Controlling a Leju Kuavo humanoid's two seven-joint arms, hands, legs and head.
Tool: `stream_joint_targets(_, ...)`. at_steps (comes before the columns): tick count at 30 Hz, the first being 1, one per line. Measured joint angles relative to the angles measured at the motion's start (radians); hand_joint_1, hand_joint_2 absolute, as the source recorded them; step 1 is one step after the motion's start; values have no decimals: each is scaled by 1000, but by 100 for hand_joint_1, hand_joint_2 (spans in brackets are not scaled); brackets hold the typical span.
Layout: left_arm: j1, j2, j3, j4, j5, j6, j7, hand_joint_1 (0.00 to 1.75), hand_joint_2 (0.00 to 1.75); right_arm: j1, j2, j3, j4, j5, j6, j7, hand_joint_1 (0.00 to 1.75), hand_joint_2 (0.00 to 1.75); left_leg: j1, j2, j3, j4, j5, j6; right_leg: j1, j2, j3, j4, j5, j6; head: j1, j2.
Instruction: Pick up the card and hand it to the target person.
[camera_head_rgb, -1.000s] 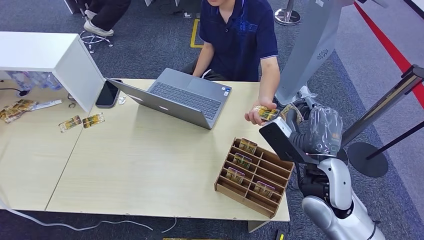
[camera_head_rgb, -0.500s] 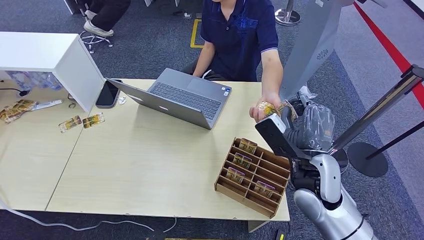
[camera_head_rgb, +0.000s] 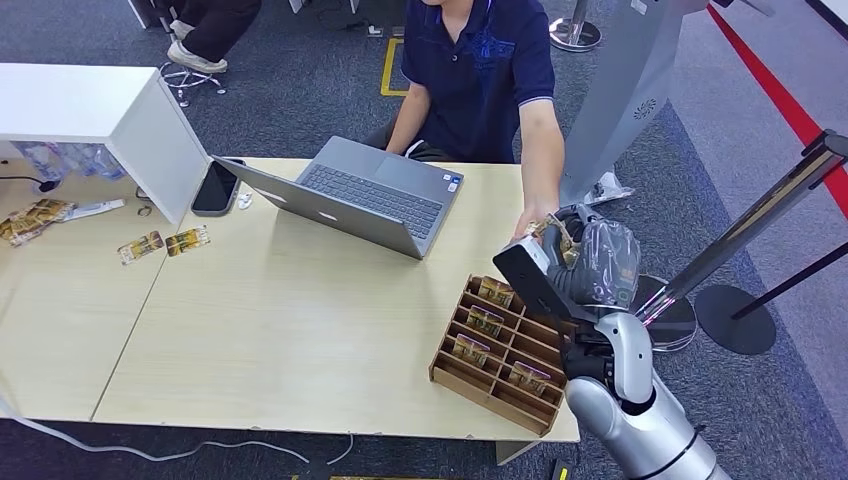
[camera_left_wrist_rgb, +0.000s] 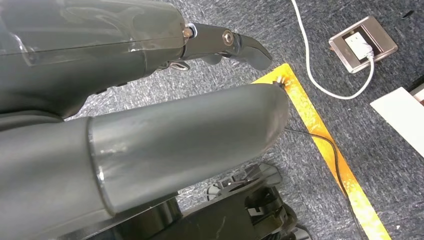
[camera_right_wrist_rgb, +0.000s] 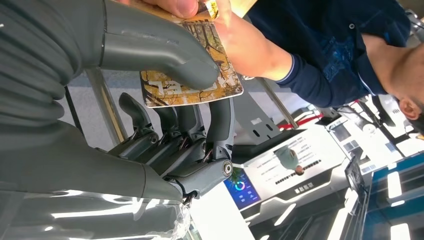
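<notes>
Thumb and fingers of your right robot hand (camera_right_wrist_rgb: 200, 95) are pinching the brown-and-gold printed card (camera_right_wrist_rgb: 192, 80) while the person's hand (camera_right_wrist_rgb: 235, 37) is gripping its far end to take it

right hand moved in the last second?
Yes. In the head view the right hand, pinching the card, slid left toward the wooden organizer, nearer its back corner.

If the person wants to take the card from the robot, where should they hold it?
Probably the free end of the card, the part sticking out past the right hand. The thumb presses its face against a finger behind, so that middle is taken. The person's hand already pinches the far edge, coming from the side opposite the robot's palm.
</notes>
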Motion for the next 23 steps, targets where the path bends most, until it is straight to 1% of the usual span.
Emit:
stream_joint_targets(4,0,0,0,0,-2,0,0,0,0,-1,8,4,16,19,0,-1,137,175,0,0,0,0,0,0,0,0,0,0,0,0,0,0)
stream_joint_targets(5,0,0,0,0,-3,0,0,0,0,-1,9,6,19,23,0,-1,134,175,0,0,0,0,0,0,0,0,0,0,0,0,0,0)
stream_joint_targets(6,0,0,0,0,-4,0,0,0,0,-2,11,8,22,27,0,-1,127,175,0,0,0,0,0,0,0,0,0,0,0,0,0,0)
stream_joint_targets(7,0,0,0,0,-4,0,0,0,0,-2,13,9,25,30,0,-1,106,175,0,0,0,0,0,0,0,0,0,0,0,0,0,0)
stream_joint_targets(9,0,0,0,0,-5,0,0,0,0,-3,16,11,29,33,0,-1,42,175,0,0,0,0,0,0,0,0,0,0,0,0,0,0)
stream_joint_targets(10,0,0,0,0,-5,0,0,0,0,-3,17,12,31,33,0,-1,14,175,0,0,0,0,0,0,0,0,0,0,0,0,0,0)
stream_joint_targets(11,0,0,0,0,-6,0,0,0,0,-3,17,13,32,32,1,-1,2,175,0,0,0,0,0,0,0,0,0,0,0,0,0,0)
stream_joint_targets(23,0,0,0,0,-6,0,0,0,0,-1,20,27,58,12,52,19,0,175,0,0,0,0,0,0,0,0,0,0,0,0,0,0)
